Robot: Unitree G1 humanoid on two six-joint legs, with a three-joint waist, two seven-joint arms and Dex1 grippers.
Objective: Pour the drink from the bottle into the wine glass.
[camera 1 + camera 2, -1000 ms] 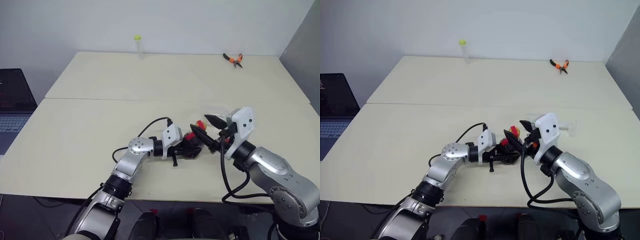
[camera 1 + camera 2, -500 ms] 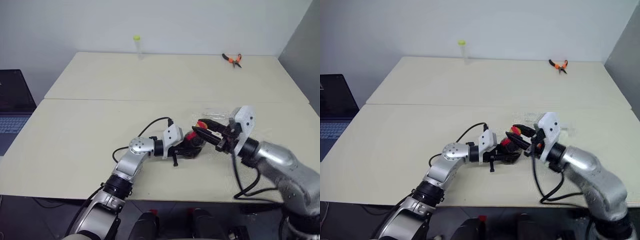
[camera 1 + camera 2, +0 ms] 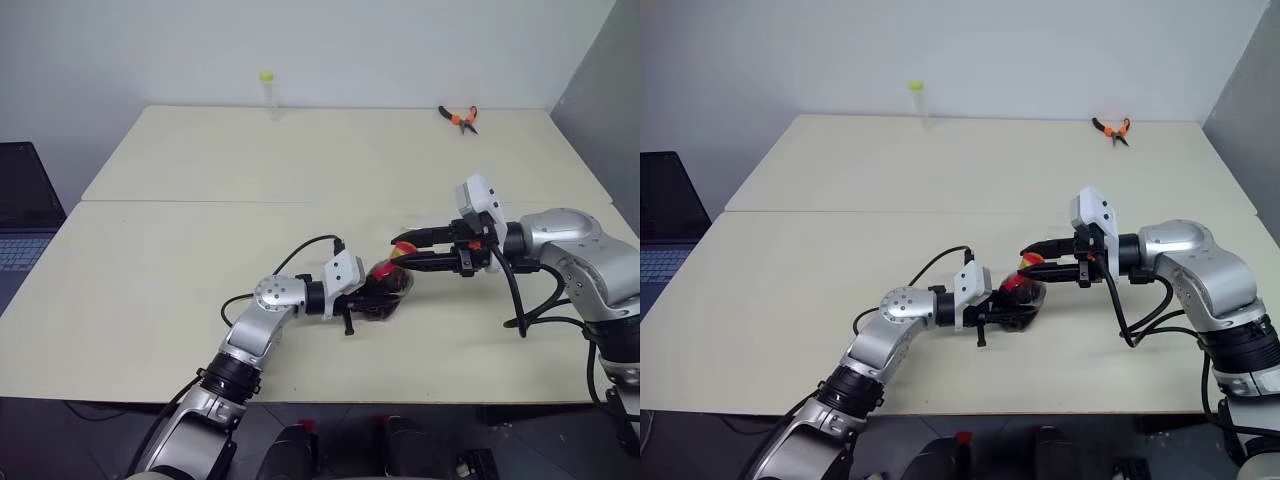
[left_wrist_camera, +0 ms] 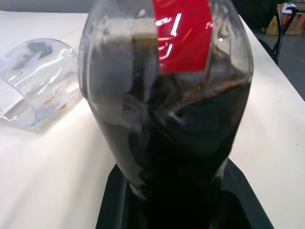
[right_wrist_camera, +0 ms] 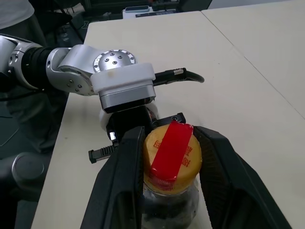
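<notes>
The small squat clear plastic bottle point(image 3: 388, 281), holding dark brown, nearly black drink point(image 4: 190, 157), is held above the front middle of the pale beige table point(image 3: 180, 270). A red label strip point(image 5: 170, 149) runs over its yellow cap point(image 5: 172, 160) and down its neck. The left gripper point(image 3: 372, 296) reaches in from the robot's left and is clamped tight on the bottle's body; in the left wrist view the dark body rises directly out of the black jaw base. The right gripper point(image 5: 169, 176) comes in roughly level from the robot's right, its two black fingers point(image 5: 125, 181) set narrowly, one on each side of the cap and very close to it; whether they press the cap cannot be told. The bottle thus lies between the two grippers, body in the left one, cap between the fingers of the right one.

A clear wine glass point(image 4: 33, 81) lies on its side on the table just beside the bottle, its bowl showing in the left wrist view. At the table's far edge stand a slim clear tube with yellow-green cap point(image 3: 267, 88) and orange-handled pliers point(image 3: 458, 117), both well apart from the bottle. A dark laptop point(image 3: 20, 215) sits off the table's left side.
</notes>
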